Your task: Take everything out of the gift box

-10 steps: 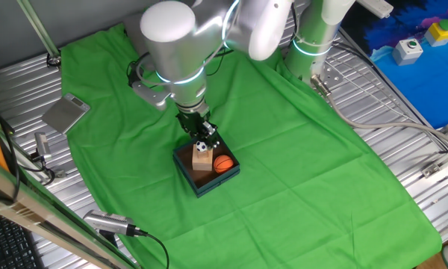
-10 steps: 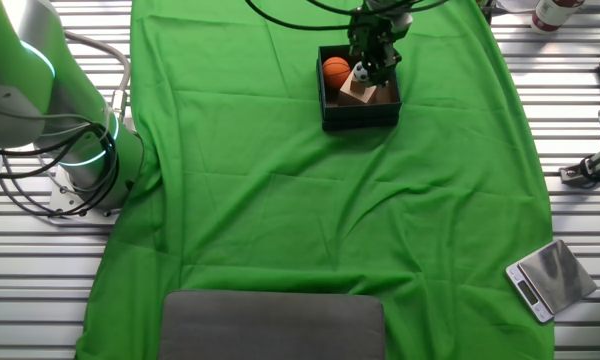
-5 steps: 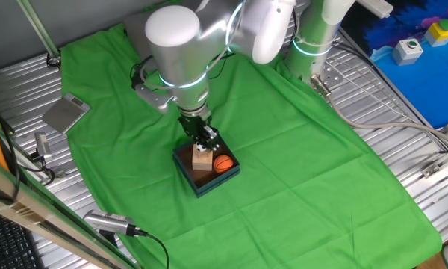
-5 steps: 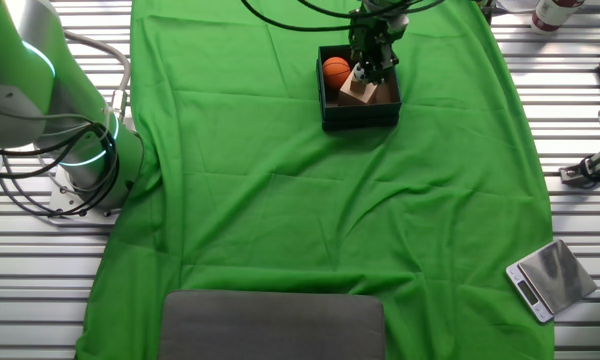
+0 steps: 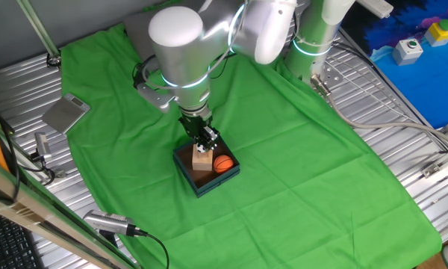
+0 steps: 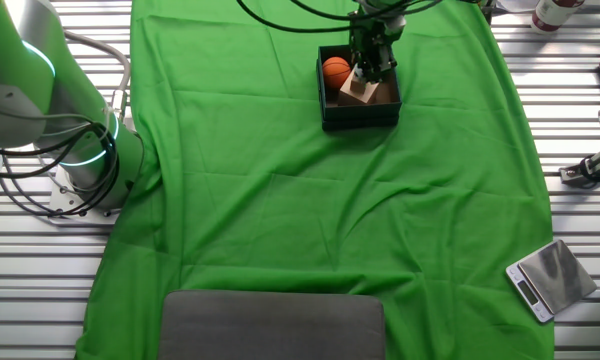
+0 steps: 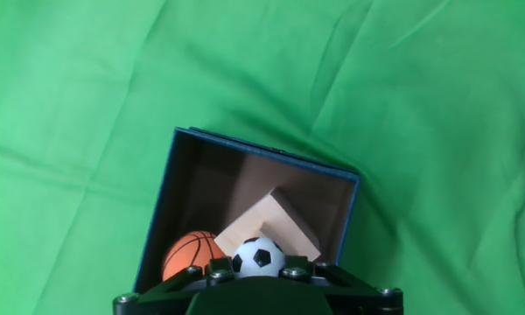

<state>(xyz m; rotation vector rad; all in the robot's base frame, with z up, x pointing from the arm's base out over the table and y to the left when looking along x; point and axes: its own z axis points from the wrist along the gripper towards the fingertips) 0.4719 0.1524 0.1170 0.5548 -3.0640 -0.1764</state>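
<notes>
hiding soccer ball (image 7: 259, 257) lower half: end effector (image 7: 259, 278); grip unclear.

A rumpled green cloth (image 5: 299, 149) covers most of the slatted metal counter (image 5: 403, 142). A small grey digital scale (image 5: 66, 113) sits at the cloth's edge on the bare slats, also seen in the other fixed view (image 6: 550, 278). A flat dark grey pad (image 6: 272, 325) lies on the cloth's near edge there. A blue board (image 5: 425, 67) beside the counter carries a grey box with a green button (image 5: 408, 48) and yellow and green blocks (image 5: 439, 31). Black cables (image 5: 145, 239) trail along the counter's edge.
</notes>
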